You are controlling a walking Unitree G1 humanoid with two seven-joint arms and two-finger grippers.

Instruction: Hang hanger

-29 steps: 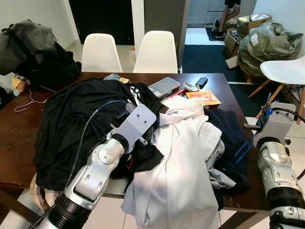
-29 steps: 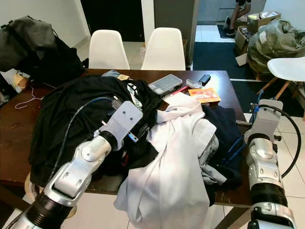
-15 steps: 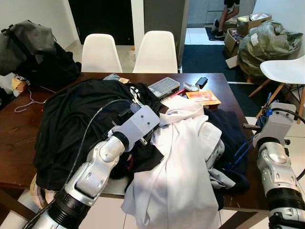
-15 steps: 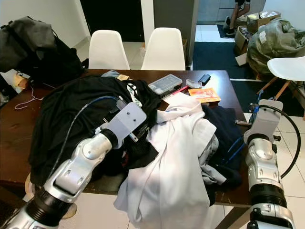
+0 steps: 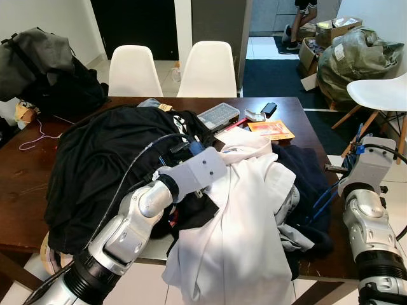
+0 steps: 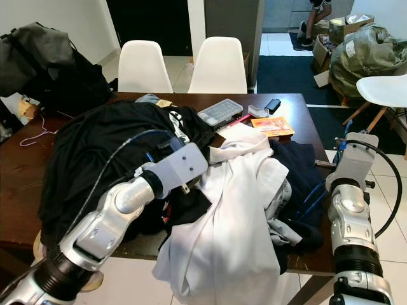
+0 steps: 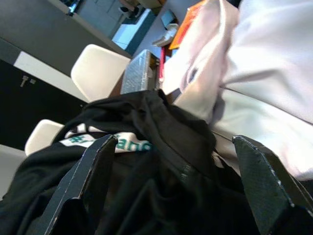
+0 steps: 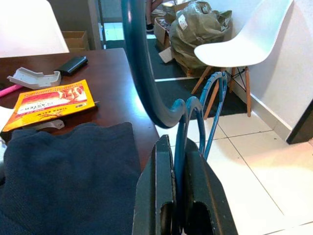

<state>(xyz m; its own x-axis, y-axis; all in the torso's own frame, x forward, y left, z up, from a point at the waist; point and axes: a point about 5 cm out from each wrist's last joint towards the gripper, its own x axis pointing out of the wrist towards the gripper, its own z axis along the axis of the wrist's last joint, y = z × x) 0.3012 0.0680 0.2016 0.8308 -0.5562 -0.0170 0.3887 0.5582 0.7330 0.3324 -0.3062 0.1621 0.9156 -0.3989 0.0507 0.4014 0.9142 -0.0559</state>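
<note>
A blue hanger (image 8: 141, 73) is pinched between the fingers of my right gripper (image 8: 178, 152), which is shut on it at the table's right edge. In the eye views its blue wire (image 5: 323, 198) shows beside my right arm (image 5: 367, 170), against a navy garment (image 5: 308, 181). My left gripper (image 7: 175, 139) is open and hovers over the clothes pile, where a black garment (image 7: 161, 142) meets a white shirt (image 7: 264, 73). From the head, the left wrist plate (image 5: 198, 170) hides its fingers.
The dark wooden table (image 5: 25, 171) carries a clear plastic box (image 5: 219, 115), an orange booklet (image 5: 271, 129) and a black phone (image 5: 269, 109). Two white chairs (image 5: 207, 68) stand behind it, another (image 5: 380, 94) at the right. A dark backpack (image 5: 44, 70) sits at the far left.
My left arm has swung to the right across the pile, and its wrist plate now lies over the edge of the white shirt. The right arm and hanger have stayed put.
</note>
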